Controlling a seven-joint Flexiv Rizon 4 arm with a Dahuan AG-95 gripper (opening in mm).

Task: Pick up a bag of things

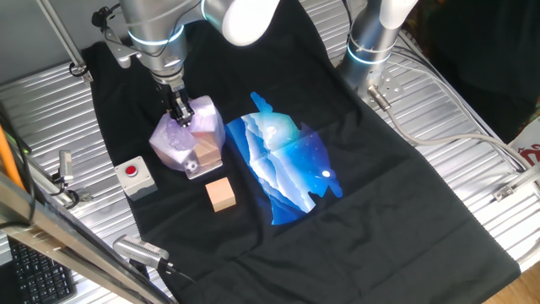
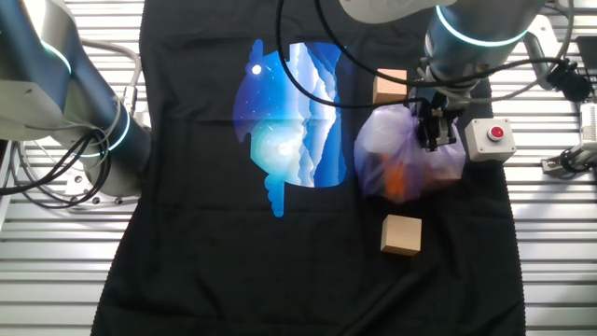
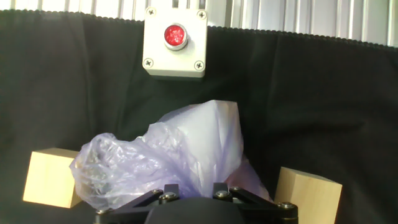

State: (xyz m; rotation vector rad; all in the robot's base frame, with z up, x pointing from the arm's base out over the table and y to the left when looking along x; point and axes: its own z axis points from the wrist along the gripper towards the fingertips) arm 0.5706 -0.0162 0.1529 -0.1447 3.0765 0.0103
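The bag of things is a pale purple, wrinkly plastic bag on the black cloth, with tan blocks showing through. It also shows in the other fixed view and fills the lower middle of the hand view. My gripper comes straight down onto the bag's top, fingers close together with plastic bunched between them. It also shows in the other fixed view. In the hand view the fingertips are buried in the plastic. I cannot tell whether the bag rests on the cloth or hangs just above it.
A bare wooden cube lies in front of the bag; the other fixed view shows it and a second cube. A white box with a red button stands beside the bag. The cloth has a blue-and-white print. A second arm's base stands at the back.
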